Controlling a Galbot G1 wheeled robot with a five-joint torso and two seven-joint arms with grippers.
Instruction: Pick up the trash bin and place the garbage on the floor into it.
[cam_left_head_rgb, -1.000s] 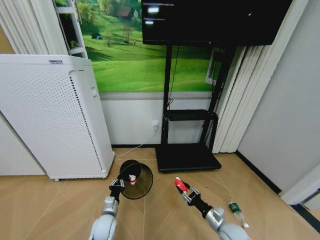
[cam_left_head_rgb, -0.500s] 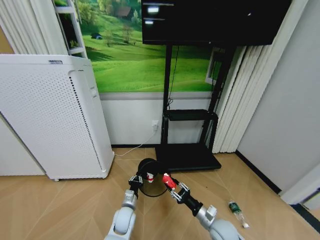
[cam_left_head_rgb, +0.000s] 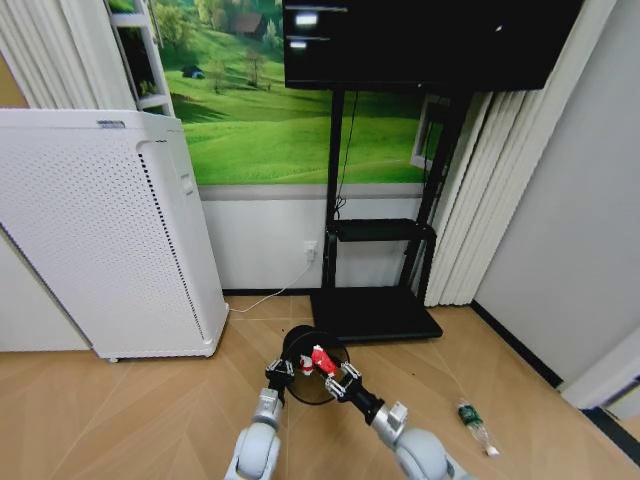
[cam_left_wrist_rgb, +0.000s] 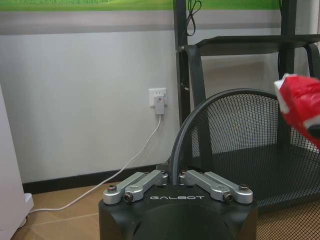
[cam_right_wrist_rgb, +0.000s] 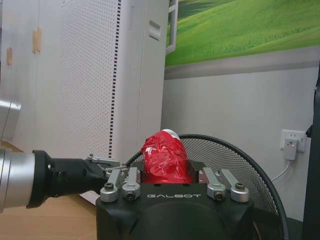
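Observation:
The trash bin (cam_left_head_rgb: 316, 385), a black wire-mesh basket, hangs tilted above the wooden floor. My left gripper (cam_left_head_rgb: 279, 371) is shut on its rim; the left wrist view shows the rim (cam_left_wrist_rgb: 176, 150) pinched in my left gripper (cam_left_wrist_rgb: 173, 176). My right gripper (cam_left_head_rgb: 333, 379) is shut on a red packet (cam_left_head_rgb: 322, 358) right at the bin's mouth. In the right wrist view the red packet (cam_right_wrist_rgb: 166, 158) sits in my right gripper (cam_right_wrist_rgb: 170, 176) with the bin (cam_right_wrist_rgb: 240, 160) just behind it. A red-and-white wrapper (cam_left_head_rgb: 305, 364) shows inside the bin. A clear bottle (cam_left_head_rgb: 472, 424) with a green label lies on the floor at the right.
A tall white perforated appliance (cam_left_head_rgb: 110, 230) stands at the left. The black TV stand's base (cam_left_head_rgb: 375, 315) lies just beyond the bin. A white cable (cam_left_head_rgb: 262, 300) runs along the floor from a wall socket (cam_left_head_rgb: 310, 248). Curtains (cam_left_head_rgb: 480, 200) hang at the right.
My left gripper has carried the bin rightward toward the middle. My right gripper has moved left with the red packet, from beside the bin to its mouth.

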